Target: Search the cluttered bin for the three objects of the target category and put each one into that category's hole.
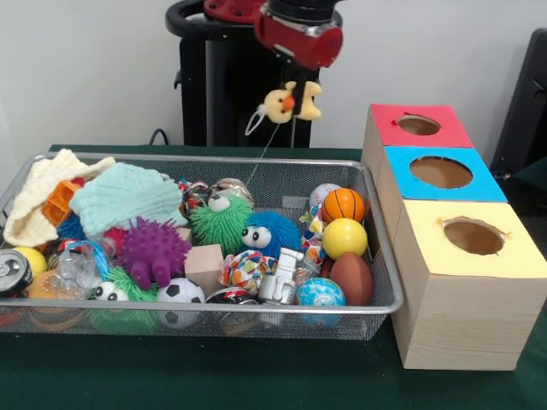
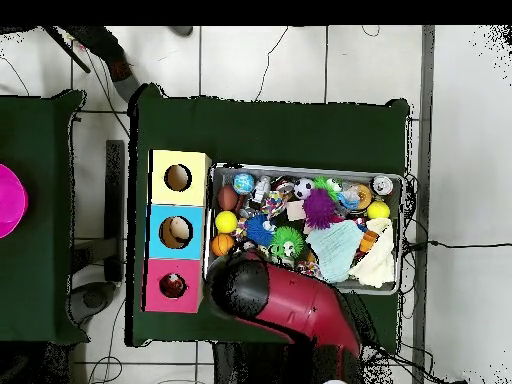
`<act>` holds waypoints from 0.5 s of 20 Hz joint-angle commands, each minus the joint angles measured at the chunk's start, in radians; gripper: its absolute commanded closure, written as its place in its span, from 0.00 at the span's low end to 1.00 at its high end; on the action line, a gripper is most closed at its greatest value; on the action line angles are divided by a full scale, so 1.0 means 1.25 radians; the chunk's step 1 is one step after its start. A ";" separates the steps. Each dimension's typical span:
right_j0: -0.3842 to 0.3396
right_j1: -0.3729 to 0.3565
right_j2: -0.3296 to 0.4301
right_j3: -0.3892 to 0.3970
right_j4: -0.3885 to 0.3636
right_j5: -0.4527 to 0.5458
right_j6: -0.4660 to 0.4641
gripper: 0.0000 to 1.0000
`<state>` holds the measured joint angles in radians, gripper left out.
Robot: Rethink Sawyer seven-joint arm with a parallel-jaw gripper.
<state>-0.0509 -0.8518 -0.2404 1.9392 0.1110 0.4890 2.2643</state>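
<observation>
The bin (image 1: 256,159) is a silver wire-mesh basket on the green table, full of toys; it also shows in the overhead view (image 2: 300,168). My gripper (image 1: 296,96) hangs above the bin's far edge, shut on a small yellow plush toy (image 1: 279,104) with an orange beak and a white loop. The toy is lifted clear of the bin. The hole (image 1: 419,125) in the red-topped box lies to the right of the gripper and lower. In the overhead view the arm (image 2: 240,285) hides the gripper, next to the red box's hole (image 2: 173,286).
A blue-topped box (image 1: 479,184) and a yellow-topped box (image 1: 513,256) stand in line with the red one. In the bin lie a purple spiky ball (image 1: 152,249), a basketball (image 1: 344,205), a yellow ball (image 1: 344,237), a football (image 1: 352,278) and knit cloths (image 1: 124,196).
</observation>
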 commanded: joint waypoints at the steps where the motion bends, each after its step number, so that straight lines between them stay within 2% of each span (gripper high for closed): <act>1: 0.051 0.024 0.076 0.204 0.057 -0.167 0.207 1.00; 5: 0.118 0.036 0.053 0.227 0.081 -0.204 0.232 1.00; 8: 0.182 0.024 0.017 0.225 0.109 -0.167 0.248 1.00; 10: 0.202 0.011 0.006 0.223 0.124 -0.141 0.242 1.00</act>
<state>0.1389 -0.8269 -0.2422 2.1335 0.1794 0.2581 2.2647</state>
